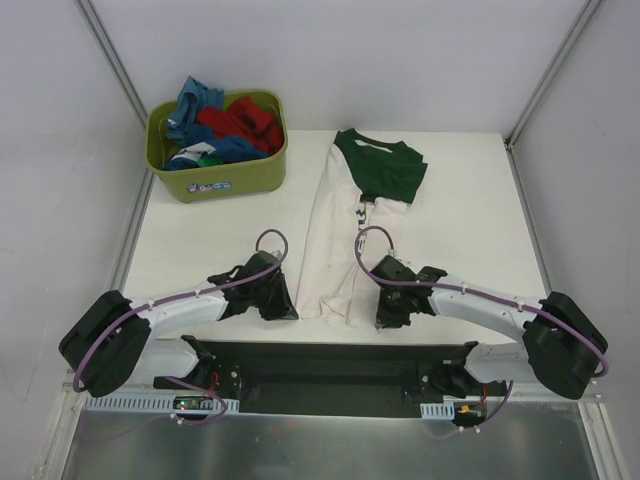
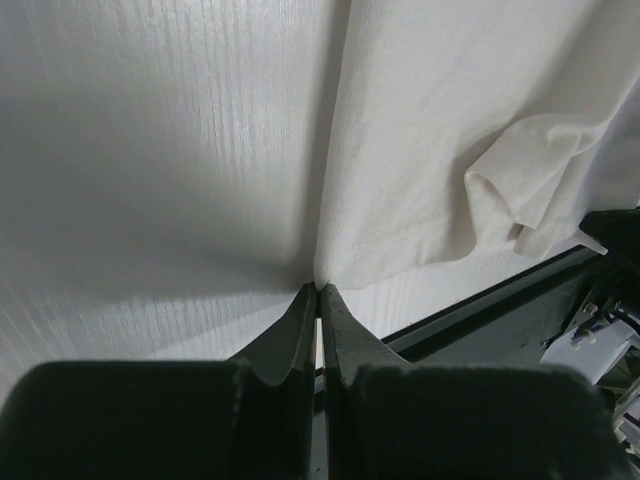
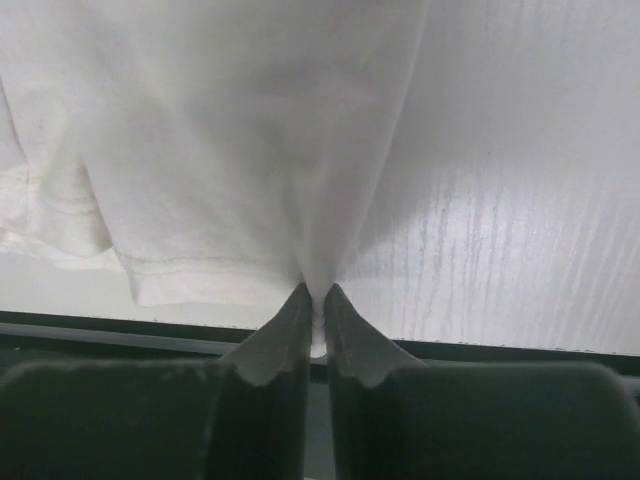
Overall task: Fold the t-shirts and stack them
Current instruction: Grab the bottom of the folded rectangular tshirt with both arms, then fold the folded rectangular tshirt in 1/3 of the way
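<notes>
The cream t-shirt [image 1: 335,250] with dark green collar and sleeves lies lengthwise on the white table, folded into a narrow strip, collar at the far end. My left gripper [image 1: 290,308] is shut on its near left hem corner [image 2: 330,265]. My right gripper [image 1: 378,318] is shut on its near right hem corner [image 3: 315,270]. The cloth fans out from both sets of fingertips in the wrist views. Blue, red and green t-shirts [image 1: 225,125] lie heaped in the tub.
The olive-green plastic tub [image 1: 215,178] stands at the far left of the table [image 1: 470,220]. The table's near edge and a dark base plate [image 1: 330,365] lie just on the near side of both grippers. Frame posts rise at the far corners.
</notes>
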{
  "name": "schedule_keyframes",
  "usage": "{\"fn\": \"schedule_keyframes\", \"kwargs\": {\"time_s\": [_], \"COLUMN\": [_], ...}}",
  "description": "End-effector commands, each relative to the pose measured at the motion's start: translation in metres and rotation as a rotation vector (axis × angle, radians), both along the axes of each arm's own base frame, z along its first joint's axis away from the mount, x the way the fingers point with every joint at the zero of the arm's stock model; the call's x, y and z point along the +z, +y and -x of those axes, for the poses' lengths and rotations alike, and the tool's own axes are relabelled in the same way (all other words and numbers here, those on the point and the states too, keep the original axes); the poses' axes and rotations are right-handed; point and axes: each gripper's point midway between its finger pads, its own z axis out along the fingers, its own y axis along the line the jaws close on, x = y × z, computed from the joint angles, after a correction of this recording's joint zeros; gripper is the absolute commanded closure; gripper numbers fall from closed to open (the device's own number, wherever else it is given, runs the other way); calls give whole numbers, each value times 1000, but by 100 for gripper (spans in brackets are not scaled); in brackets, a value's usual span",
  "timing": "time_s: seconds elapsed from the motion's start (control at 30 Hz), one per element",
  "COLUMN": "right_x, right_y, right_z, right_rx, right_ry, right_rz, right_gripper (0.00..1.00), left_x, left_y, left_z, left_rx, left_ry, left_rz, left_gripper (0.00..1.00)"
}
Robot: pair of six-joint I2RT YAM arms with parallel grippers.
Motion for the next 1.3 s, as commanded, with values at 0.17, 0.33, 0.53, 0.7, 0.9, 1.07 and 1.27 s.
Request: {"fn": "schedule_keyframes", "kwargs": {"time_s": [0.17, 0.33, 0.53, 0.7, 0.9, 1.07, 1.27], "right_x": [10, 10, 31, 58, 86, 111, 128], "right_y": [-17, -14, -11, -17, -24, -33, -38], "right_z": [20, 59, 61, 35, -12, -66, -132], "right_rx": [18, 69, 103, 107, 93, 50, -21], "right_ry": [4, 57, 14, -94, -227, -334, -400], "right_rz": [54, 10, 7, 32, 41, 97, 143], "right_gripper": [100, 99, 99, 99, 100, 99, 99], "left_x": [6, 7, 24, 50, 84, 111, 124], "left_y": [-8, -16, -17, -24, -33, -36, -48], "left_z": [23, 56, 58, 41, -13, -77, -139], "left_rx": [-28, -88, -91, -99, -75, -28, -11], "left_ry": [27, 61, 8, -95, -227, -331, -372], "left_rz": [48, 74, 117, 136, 110, 62, 22], "left_gripper": [100, 100, 100, 100, 100, 100, 100]}}
